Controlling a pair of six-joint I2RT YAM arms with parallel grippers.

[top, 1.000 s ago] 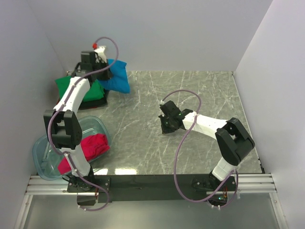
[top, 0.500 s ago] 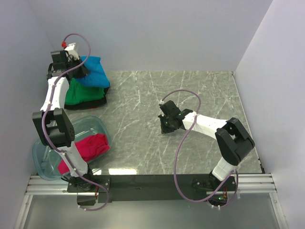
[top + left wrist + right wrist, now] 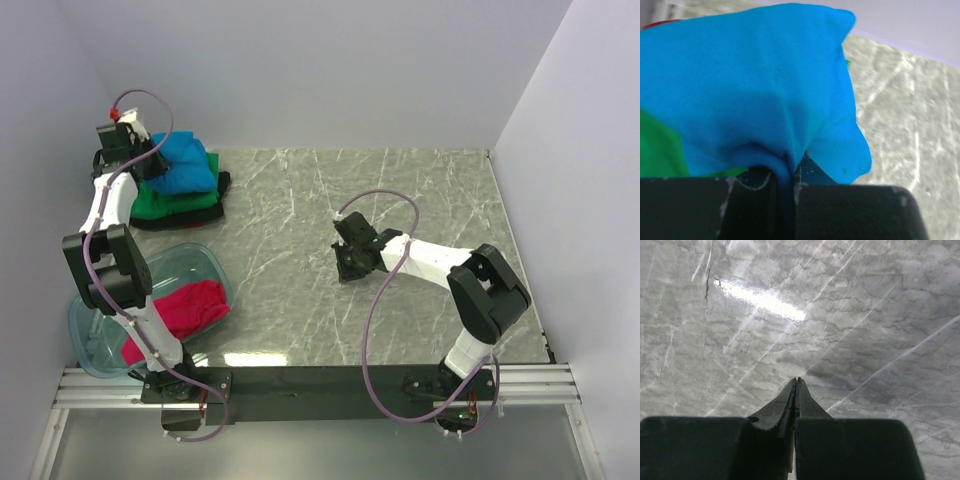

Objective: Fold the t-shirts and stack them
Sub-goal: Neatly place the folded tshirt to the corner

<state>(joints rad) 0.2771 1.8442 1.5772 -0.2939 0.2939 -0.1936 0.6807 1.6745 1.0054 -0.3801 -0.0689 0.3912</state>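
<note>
The bright blue t-shirt [image 3: 180,164] lies folded on top of the green t-shirt [image 3: 178,204], which lies on the black t-shirt [image 3: 215,213], at the table's far left corner. My left gripper [image 3: 138,163] is at the stack's left edge, shut on a fold of the blue t-shirt [image 3: 755,90]; the green shirt [image 3: 657,150] shows beneath. The magenta-red t-shirt [image 3: 180,310] lies crumpled in the clear plastic bin [image 3: 205,262] at the near left. My right gripper [image 3: 345,268] is shut and empty, low over bare table [image 3: 797,380].
White walls close in the back, left and right sides. The grey marble tabletop [image 3: 400,200] runs from the stack to the right wall. The black mounting rail [image 3: 320,385] runs along the near edge.
My left gripper has carried the blue t-shirt leftward from beside the stack onto the top of the green one. The right arm has not moved.
</note>
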